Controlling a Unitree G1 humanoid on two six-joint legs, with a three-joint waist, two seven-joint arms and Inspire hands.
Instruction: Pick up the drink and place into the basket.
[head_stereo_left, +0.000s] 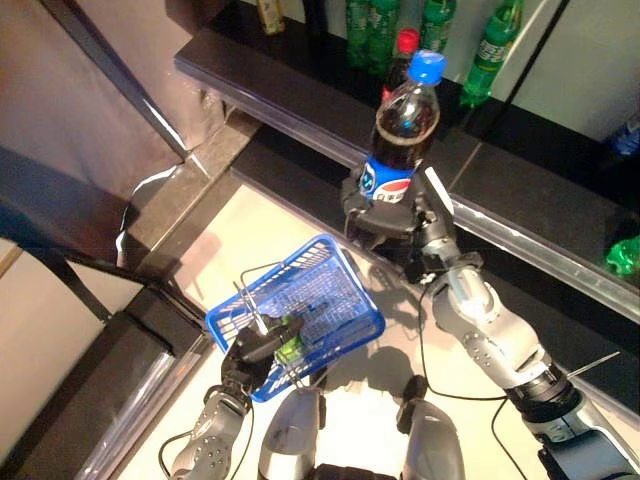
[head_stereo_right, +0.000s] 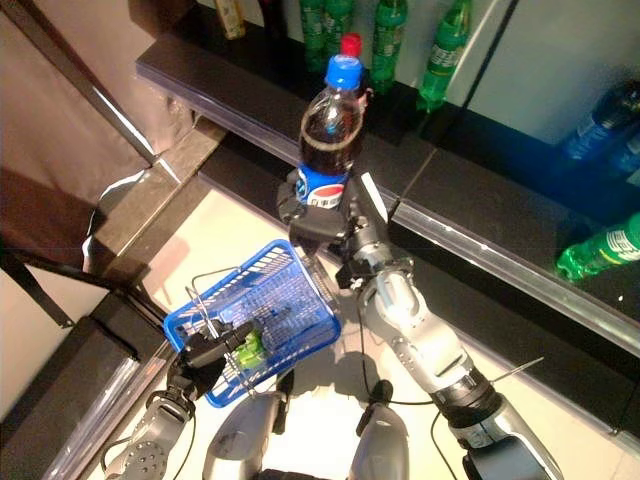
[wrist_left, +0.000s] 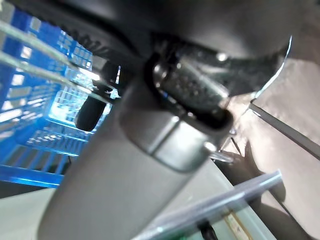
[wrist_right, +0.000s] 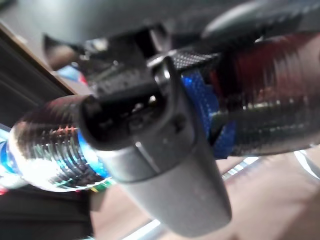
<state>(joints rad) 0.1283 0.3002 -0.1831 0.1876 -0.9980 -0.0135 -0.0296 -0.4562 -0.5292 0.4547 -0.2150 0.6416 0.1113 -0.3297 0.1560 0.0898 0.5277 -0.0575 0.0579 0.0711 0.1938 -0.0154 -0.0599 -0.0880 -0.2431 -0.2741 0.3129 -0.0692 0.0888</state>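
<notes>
My right hand (head_stereo_left: 385, 213) is shut on a dark cola bottle (head_stereo_left: 403, 125) with a blue cap and a blue label. It holds the bottle upright in the air, in front of the dark shelf and just beyond the far edge of the blue basket (head_stereo_left: 330, 290). The right wrist view shows the fingers (wrist_right: 165, 145) curled round the bottle (wrist_right: 50, 150). My left hand (head_stereo_left: 262, 343) is shut on the thin wire handles (head_stereo_left: 250, 305) of the blue basket and holds it up at the lower left. A small green thing (head_stereo_right: 250, 347) shows beside that hand.
A dark shelf (head_stereo_left: 300, 90) runs across the back with green bottles (head_stereo_left: 495, 45) and a red-capped bottle (head_stereo_left: 402, 50) on it. More drinks, blue (head_stereo_right: 590, 135) and green (head_stereo_right: 600, 250), lie at the right. A dark counter edge (head_stereo_left: 120, 380) stands at the left.
</notes>
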